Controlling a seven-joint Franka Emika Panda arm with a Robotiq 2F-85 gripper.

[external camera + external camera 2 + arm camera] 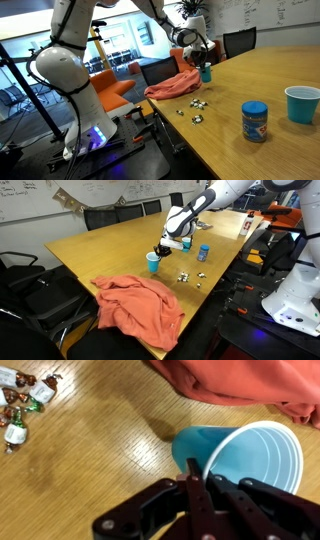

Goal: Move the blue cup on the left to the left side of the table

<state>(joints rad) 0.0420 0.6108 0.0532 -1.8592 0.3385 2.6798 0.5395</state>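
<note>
- The blue cup [245, 455]: its mouth faces the wrist camera and shows a pale inside. An exterior view places it mid-width over the table [100, 240]. Its base is clear of the wood.
- Gripper [200, 482]: jaws almost closed, pinching the cup's rim wall at 8 o'clock. An exterior view also shows this grip.
- Salmon cloth [140, 305]: at 12 o'clock of the cup, draped over the table edge.
- Wrapped candies [20, 405]: wrappers distinct only in the wrist view.
- Labelled jar [203, 252]: at 8 o'clock of the cup. A larger blue cup [302, 103] stands beyond it in an exterior view.
- Bare wood lies open at 10 o'clock of the cup.
</note>
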